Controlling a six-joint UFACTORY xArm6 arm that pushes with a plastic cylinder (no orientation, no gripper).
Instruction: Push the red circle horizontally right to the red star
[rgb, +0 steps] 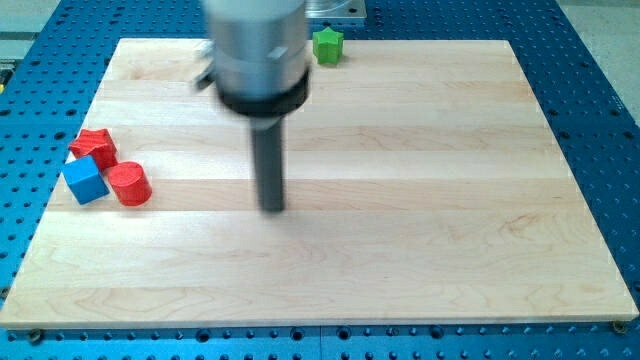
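Note:
The red circle (129, 184) is a short red cylinder near the board's left edge. The red star (95, 146) lies just above and left of it, touching or nearly touching the blue cube (85, 180), which sits directly left of the red circle. My tip (273, 208) rests on the board near the middle, well to the right of the red circle and apart from every block. The rod hangs from a blurred grey arm end at the view's top.
A green block (327, 45) sits at the board's top edge, right of the arm. The wooden board (450, 230) lies on a blue perforated table.

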